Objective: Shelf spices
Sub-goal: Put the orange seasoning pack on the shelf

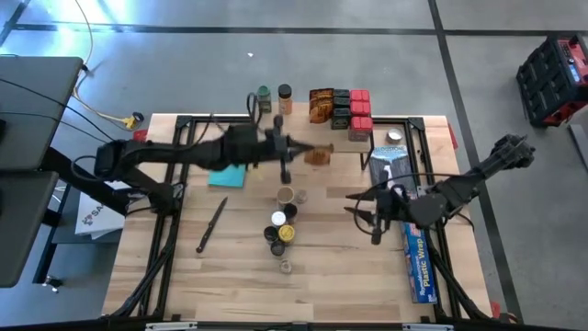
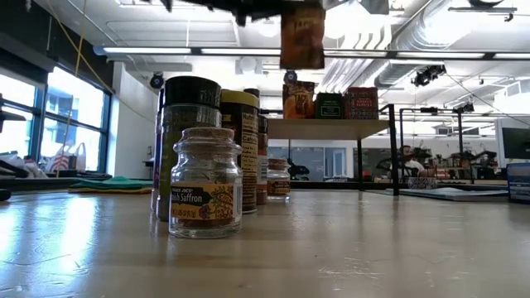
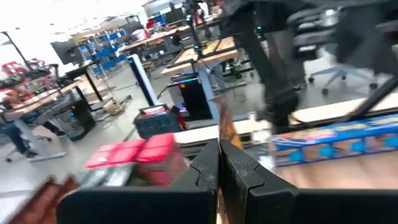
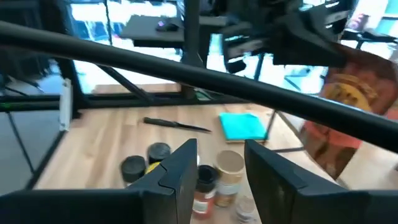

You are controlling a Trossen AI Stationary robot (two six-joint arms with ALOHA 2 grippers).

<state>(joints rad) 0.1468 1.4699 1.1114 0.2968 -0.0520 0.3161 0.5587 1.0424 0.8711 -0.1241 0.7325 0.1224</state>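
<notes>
The left gripper (image 1: 296, 150), on the dark arm reaching in from the left, is fully closed on a flat orange-brown spice packet (image 1: 317, 155), held clear of the table and just near of the shelf. On the left end of the shelf, two round jars (image 1: 274, 97) stand side by side, one green-lidded and one dark-lidded. On the table left of centre lie a teal square cloth (image 1: 228, 176) and a dark knife-like tool (image 1: 211, 225). The shelf (image 1: 367, 134), a low light wooden rack on thin black legs at the far centre-right, already carries several orange-brown packets (image 1: 321, 105), about three dark boxes (image 1: 341, 108) and about three small red boxes (image 1: 360, 110); exact counts are hard to confirm. At table centre a cluster of small round spice jars (image 1: 282, 226) remains unshelved, about six or seven, with black, white, yellow and tan lids. The right gripper (image 1: 375, 213), right of that cluster, has its fingers partly apart and holds nothing; in the right wrist view the jars sit between them. A long blue plastic-wrap box (image 1: 418, 262) lies along the right edge. Judged from this, the task is roughly half complete: the boxes are shelved, one packet is in transit, and the jars at table centre are left.
</notes>
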